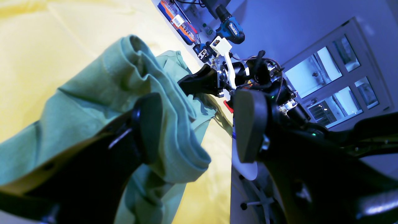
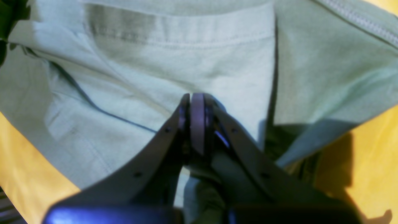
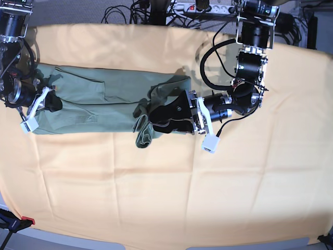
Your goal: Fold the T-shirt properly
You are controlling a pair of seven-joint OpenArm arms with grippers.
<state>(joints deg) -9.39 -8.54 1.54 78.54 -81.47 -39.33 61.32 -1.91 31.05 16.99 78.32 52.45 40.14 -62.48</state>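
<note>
"Report T-shirt position."
"In the base view, I observe the T-shirt (image 3: 125, 86) on the far half of the yellow cloth (image 3: 156, 198), extending from left to centre."
"State left gripper."
"My left gripper (image 1: 199, 127) has its fingers apart, over the T-shirt's right portion, bunched fabric near them."
"State right gripper."
"My right gripper (image 2: 199, 124) has its fingertips together at the T-shirt's left portion. Blur obscures the tips; I cannot tell whether fabric is pinched."
</note>
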